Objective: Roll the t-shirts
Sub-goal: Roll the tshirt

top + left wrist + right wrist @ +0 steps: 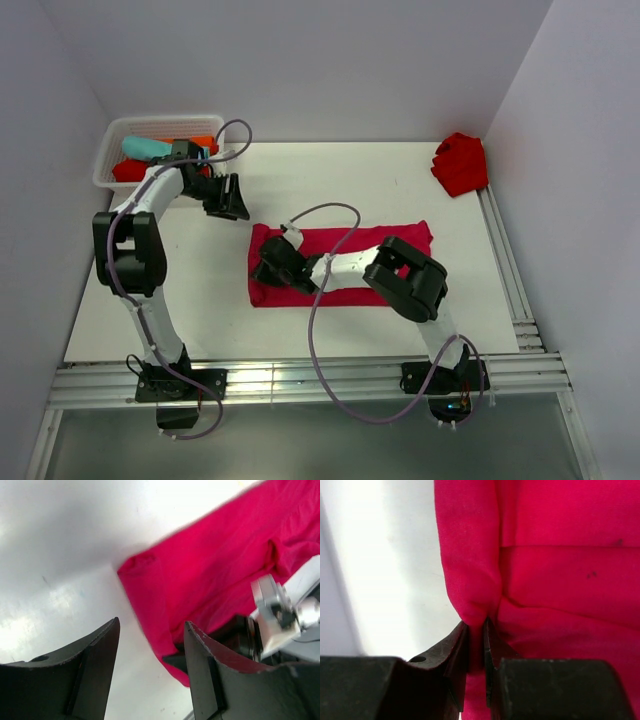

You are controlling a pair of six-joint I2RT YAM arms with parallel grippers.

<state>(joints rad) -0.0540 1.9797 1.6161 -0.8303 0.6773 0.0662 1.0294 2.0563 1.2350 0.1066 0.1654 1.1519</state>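
A pinkish-crimson t-shirt [350,245] lies folded into a long strip across the middle of the table. My right gripper [272,268] is at its left end, shut on a fold of the cloth [475,605]. My left gripper [232,200] is open and empty, above the table just beyond the strip's far-left corner. In the left wrist view the strip's corner [150,575] lies past the open fingers, with the right gripper's metal wrist [275,610] at the right. A scarlet t-shirt [461,162] lies crumpled at the far right.
A white basket [112,150] at the far left holds teal [145,148], orange [205,143] and red [130,171] cloth. A rail [510,270] runs along the table's right edge and another along the near edge.
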